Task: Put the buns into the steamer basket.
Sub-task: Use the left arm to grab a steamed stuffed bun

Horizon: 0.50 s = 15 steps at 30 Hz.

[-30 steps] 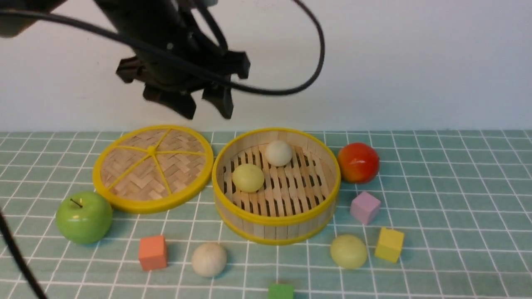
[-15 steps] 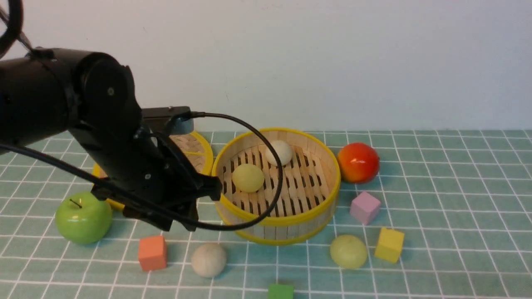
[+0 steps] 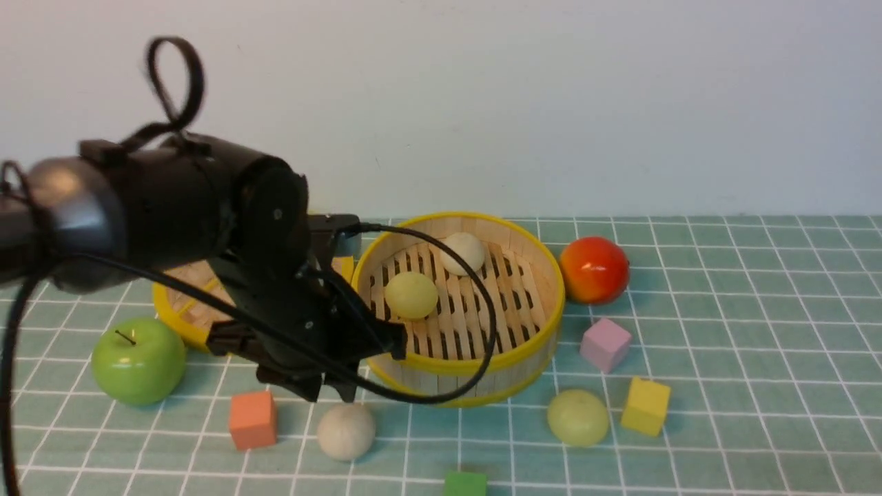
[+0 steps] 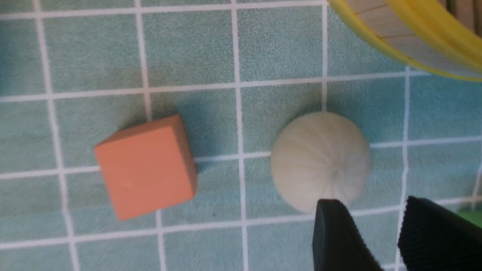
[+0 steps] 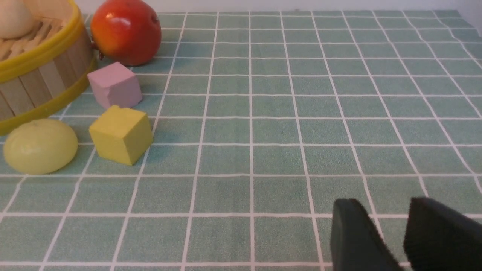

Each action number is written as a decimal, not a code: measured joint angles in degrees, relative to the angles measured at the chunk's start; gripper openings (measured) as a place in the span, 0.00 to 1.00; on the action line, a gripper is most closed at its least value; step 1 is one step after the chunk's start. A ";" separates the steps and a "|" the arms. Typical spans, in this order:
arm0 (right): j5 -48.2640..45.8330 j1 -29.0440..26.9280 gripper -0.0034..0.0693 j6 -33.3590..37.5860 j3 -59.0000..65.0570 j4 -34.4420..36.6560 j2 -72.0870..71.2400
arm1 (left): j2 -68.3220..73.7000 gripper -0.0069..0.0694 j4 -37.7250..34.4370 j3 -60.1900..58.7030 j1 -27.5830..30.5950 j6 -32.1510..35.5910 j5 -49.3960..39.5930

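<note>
The steamer basket (image 3: 475,365) stands mid-table and holds one off-white bun (image 3: 462,253) and one yellow-green bun (image 3: 411,294). A second off-white bun (image 3: 346,430) lies on the cloth in front of the basket's left side. My left gripper (image 3: 327,393) is open and empty just above and behind it. In the left wrist view this bun (image 4: 320,162) lies just beyond the gripper (image 4: 372,207), off to one fingertip's side. A second yellow-green bun (image 3: 577,416) lies in front of the basket's right side. My right gripper (image 5: 384,205) is open and empty, low over bare cloth, well away from that bun (image 5: 39,146).
An orange cube (image 3: 253,418) sits just left of the off-white bun. A green apple (image 3: 139,359) and the woven lid (image 3: 180,313) are at the left. A red fruit (image 3: 593,269), pink cube (image 3: 604,344) and yellow cube (image 3: 645,405) are right of the basket. A green cube (image 3: 465,483) is at the front edge.
My left arm has come down from high over the table to low in front of the basket's left side, above the off-white bun. The objects have not moved.
</note>
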<state>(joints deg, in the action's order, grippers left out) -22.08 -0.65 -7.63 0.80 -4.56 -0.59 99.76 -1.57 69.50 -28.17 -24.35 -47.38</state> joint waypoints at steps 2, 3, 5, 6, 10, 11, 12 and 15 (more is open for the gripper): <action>0.00 0.00 0.38 0.00 0.00 0.00 0.00 | 2.09 0.44 -0.44 0.00 0.00 -0.07 2.09; 0.00 0.00 0.38 0.00 0.00 0.00 0.00 | 2.93 0.44 -0.49 0.00 0.00 -0.12 2.95; 0.00 0.00 0.38 0.00 0.00 0.00 0.00 | 4.32 0.44 -0.49 0.00 0.00 -0.23 4.08; 0.00 0.00 0.38 0.00 0.00 0.00 0.00 | 4.32 0.44 -0.49 0.00 0.00 -0.23 4.16; 0.00 0.00 0.38 0.00 0.00 0.00 0.00 | 6.50 0.44 -0.30 0.00 0.00 -0.27 4.80; 0.00 0.00 0.38 0.00 0.00 0.00 0.00 | 6.80 0.44 -0.30 0.00 0.00 -0.27 4.89; 0.00 0.00 0.38 0.00 0.00 0.00 0.00 | 7.19 0.44 -0.30 0.00 0.00 -0.27 5.09; 0.00 0.00 0.38 0.00 0.00 0.00 0.00 | 7.70 0.43 -0.30 0.00 0.00 -0.27 5.22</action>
<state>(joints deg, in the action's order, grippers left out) -22.08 -0.65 -7.63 0.80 -4.56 -0.59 107.46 -1.87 69.50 -28.17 -24.63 -42.17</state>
